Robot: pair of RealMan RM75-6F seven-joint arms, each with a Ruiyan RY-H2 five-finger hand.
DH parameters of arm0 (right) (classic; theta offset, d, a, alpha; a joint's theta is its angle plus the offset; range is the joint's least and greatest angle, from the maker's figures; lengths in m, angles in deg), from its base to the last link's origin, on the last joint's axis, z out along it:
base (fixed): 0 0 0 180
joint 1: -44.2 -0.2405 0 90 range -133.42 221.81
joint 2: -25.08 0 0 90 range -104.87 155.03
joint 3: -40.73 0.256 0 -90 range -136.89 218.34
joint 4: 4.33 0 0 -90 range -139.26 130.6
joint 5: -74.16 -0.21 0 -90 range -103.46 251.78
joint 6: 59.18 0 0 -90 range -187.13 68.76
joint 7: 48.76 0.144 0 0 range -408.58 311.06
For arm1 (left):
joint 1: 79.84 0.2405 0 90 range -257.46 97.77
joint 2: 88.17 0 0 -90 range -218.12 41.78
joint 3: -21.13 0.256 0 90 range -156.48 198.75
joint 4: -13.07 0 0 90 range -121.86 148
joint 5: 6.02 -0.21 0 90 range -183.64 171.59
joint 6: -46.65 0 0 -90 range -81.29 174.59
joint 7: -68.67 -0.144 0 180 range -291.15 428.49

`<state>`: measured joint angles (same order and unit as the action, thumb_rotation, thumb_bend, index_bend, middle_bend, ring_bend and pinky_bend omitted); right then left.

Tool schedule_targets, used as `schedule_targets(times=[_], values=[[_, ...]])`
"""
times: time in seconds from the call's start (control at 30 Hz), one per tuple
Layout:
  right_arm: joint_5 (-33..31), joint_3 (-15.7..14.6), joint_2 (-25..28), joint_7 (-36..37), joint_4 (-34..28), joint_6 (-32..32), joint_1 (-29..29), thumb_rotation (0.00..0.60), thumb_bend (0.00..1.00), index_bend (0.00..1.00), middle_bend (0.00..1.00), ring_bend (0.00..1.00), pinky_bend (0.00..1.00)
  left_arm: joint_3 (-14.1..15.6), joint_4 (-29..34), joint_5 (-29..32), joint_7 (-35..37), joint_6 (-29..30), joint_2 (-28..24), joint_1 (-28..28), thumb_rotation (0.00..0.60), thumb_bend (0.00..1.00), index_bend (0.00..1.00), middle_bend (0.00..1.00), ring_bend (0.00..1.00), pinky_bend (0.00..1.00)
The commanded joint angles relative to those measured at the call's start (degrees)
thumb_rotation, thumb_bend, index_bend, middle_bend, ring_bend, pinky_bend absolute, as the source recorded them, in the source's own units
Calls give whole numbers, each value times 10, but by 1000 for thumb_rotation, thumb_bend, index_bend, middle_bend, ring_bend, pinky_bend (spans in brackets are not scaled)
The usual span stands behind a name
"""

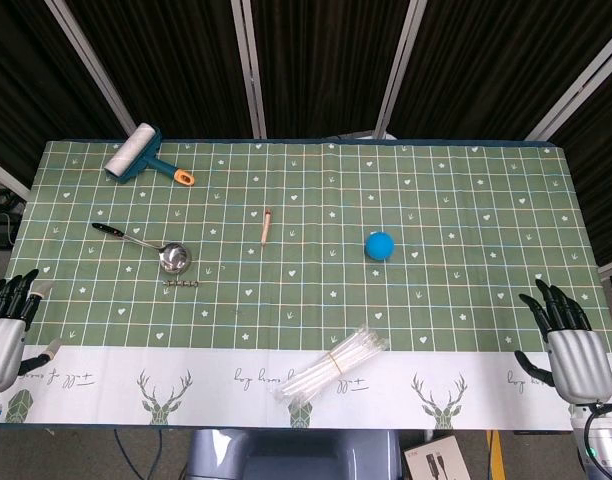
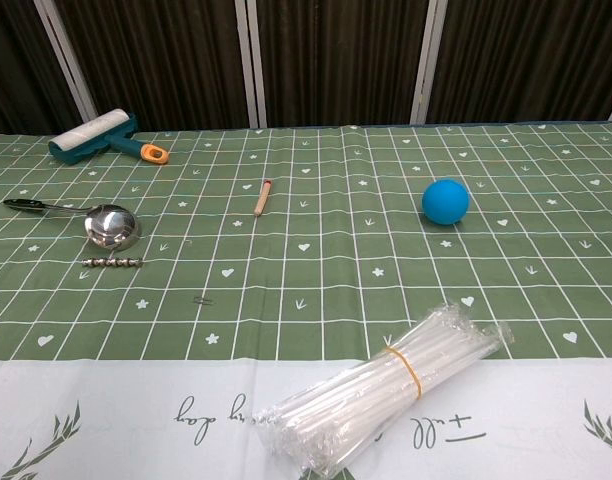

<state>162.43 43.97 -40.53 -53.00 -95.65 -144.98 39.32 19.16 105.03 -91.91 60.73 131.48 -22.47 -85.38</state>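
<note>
Nearest the robot, at the front edge of the tabletop (image 1: 456, 300), the left robot hand (image 1: 3, 330) and the right robot hand (image 1: 574, 350) are seen in the head view only, one at each front corner. Both are empty, with fingers spread and pointed up the cloth; nothing is touched by either.

Between them, on the white border, a banded bundle of clear straws (image 2: 386, 385) lies slantwise, well apart from both hands. Cursive script and stag figures are printed on that border, but the words cannot be made out; no brand is legible anywhere.

Further back on the left lie a small drill bit (image 2: 113, 262) and, just behind it, a metal ladle (image 2: 101, 222). A short wooden stick (image 2: 263, 196) lies mid-cloth, and a blue ball (image 2: 445, 201) sits to the right. Farthest off, a lint roller (image 2: 98, 137) rests at the back left.

As a judgement: the ball could be sent rolling by a glancing touch, and the slick straw wrapper could slide off the front edge if it is pushed rather than gripped.
</note>
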Motion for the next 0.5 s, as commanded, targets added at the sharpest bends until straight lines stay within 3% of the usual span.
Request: schedule_targets(times=[0.03, 0.3, 0.37, 0.5], values=[[-2, 0, 1, 0, -1, 1, 1, 600, 116, 121, 0, 0, 131, 0, 0, 1, 1, -2, 1, -1, 600, 196, 121, 0, 0, 0], [-1, 0, 3, 0, -1, -5, 3, 600, 114, 121, 0, 0, 131, 1, 3, 1, -1, -11, 2, -6, 600, 196, 155, 0, 0, 0], [0, -1, 3, 1, -1, -4, 3, 600, 114, 122, 0, 0, 131, -1, 3, 6, -4, -20, 5, -10, 600, 200, 211, 0, 0, 0], [1, -1, 4, 1, -2, -4, 3, 600, 114, 122, 0, 0, 131, -14, -8, 27, -14, -53, 21, -32, 600, 265, 424, 0, 0, 0]])
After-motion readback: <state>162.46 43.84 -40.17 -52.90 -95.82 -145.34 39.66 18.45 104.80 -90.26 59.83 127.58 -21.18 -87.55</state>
